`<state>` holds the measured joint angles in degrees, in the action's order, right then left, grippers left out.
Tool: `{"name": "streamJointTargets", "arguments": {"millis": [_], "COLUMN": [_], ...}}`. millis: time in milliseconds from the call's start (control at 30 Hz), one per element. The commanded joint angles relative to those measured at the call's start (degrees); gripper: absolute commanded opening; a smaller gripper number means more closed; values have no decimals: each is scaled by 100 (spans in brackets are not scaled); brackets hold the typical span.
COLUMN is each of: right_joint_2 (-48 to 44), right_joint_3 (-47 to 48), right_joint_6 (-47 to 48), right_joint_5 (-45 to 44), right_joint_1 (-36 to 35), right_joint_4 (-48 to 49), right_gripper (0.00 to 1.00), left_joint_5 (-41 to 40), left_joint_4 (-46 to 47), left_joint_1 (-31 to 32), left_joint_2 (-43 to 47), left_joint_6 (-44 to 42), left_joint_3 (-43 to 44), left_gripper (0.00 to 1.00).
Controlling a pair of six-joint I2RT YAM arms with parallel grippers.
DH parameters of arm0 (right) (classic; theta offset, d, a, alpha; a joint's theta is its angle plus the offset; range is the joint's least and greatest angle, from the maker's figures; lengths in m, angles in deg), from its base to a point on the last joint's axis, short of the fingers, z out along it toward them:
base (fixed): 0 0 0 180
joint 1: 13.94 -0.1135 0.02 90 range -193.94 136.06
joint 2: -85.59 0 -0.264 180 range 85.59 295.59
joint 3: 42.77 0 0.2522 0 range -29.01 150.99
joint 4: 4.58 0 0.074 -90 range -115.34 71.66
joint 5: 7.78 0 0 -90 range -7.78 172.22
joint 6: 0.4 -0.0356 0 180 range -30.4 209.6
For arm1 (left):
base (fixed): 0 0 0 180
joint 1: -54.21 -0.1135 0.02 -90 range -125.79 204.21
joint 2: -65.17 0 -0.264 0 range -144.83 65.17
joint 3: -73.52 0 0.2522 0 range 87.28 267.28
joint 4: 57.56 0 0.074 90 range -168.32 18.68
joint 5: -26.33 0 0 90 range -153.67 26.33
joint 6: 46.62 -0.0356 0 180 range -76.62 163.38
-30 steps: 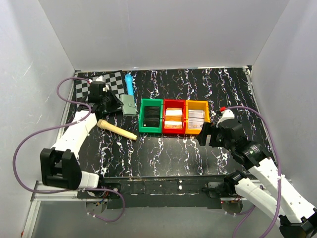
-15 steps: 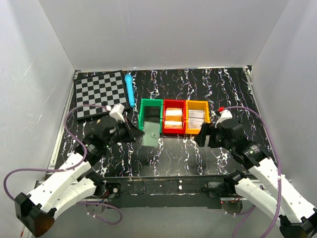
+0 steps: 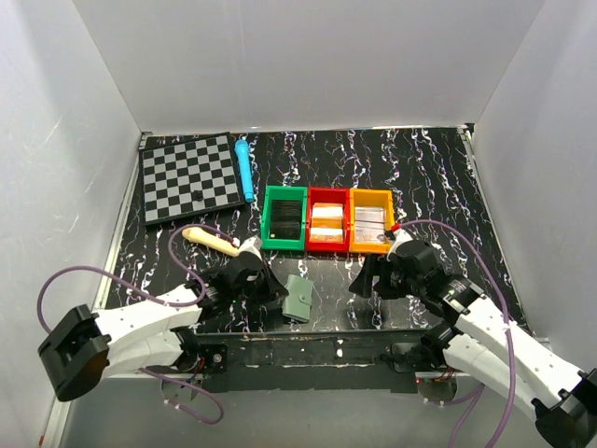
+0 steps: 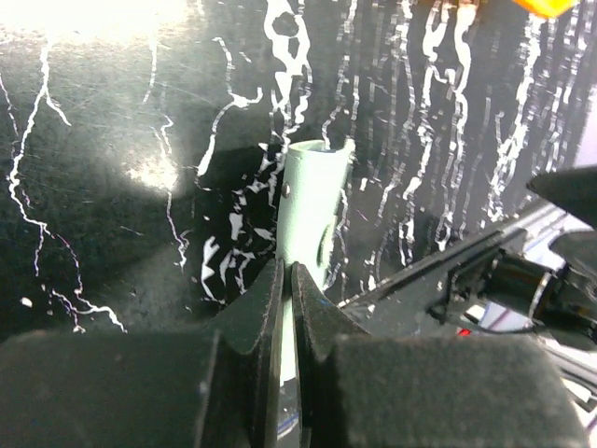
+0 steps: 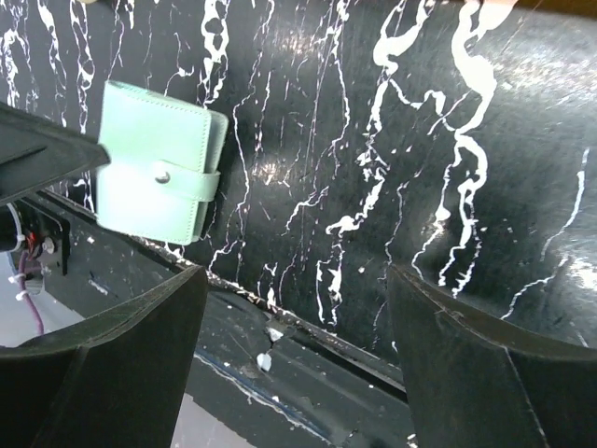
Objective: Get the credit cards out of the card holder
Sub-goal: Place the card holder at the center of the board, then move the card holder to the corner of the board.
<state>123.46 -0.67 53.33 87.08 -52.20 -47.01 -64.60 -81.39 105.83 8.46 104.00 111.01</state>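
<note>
left gripper [image 4: 289, 273]: jaws pinched together on one edge of the card holder [image 4: 312, 201]. holder is pale grey-green, folded shut, side tab snapped down. it is near the front edge of the table [image 3: 429, 177], between the two grippers, in front of the green bin [image 3: 284, 191]. right gripper [image 5: 294, 289]: jaws wide apart, nothing between them, low over the table, near the holder but not touching. red bin [image 3: 328, 191] and orange bin [image 3: 371, 193] stand beside the green one in a row, cards inside.
</note>
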Motion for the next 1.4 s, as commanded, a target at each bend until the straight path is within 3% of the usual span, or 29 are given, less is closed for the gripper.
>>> {"name": "streamJointTargets", "arguments": {"millis": [0,33,167,233,333,567,833,1100,1233,1367], "right_joint_2": [220,299,843,1352,1977,2945,3280,2937,2937,2648], "right_joint_3": [-4,5,-12,145,330,620,638,243,233,216], "right_joint_6": [-608,-653,-855,-943,-1101,-1259,-1391,-1470,-1532,-1690], "right_joint_5": [-47,-82,-213,-450,-890,-873,-873,-1013,-996,-1004], "right_joint_1": [-190,-217,-655,-1041,-1429,-1509,-1535,-1526,-1526,-1631], "right_joint_4": [589,642,1151,1232,1424,1829,1927,1865,1646,1364], "right_gripper": [85,85,86,86,86,85,84,83,74,73], "left_joint_5": [-443,-478,-601,-733,-891,-804,-119,-4,-91,-328], "left_joint_4": [462,409,-230,-513,-689,-734,-207,119,31,-171], "left_joint_1": [85,86,85,85,68,77,103,428,534,534], "left_joint_2": [-411,-455,-350,-122,89,-770,-1860,-2257,-2161,-1801], "left_joint_6": [310,354,319,345,319,126,-147,-165,2,196], "left_joint_3": [229,264,405,379,291,484,774,1099,1082,906], "left_gripper": [3,10,58,67,66,44,20,20,20,33]}}
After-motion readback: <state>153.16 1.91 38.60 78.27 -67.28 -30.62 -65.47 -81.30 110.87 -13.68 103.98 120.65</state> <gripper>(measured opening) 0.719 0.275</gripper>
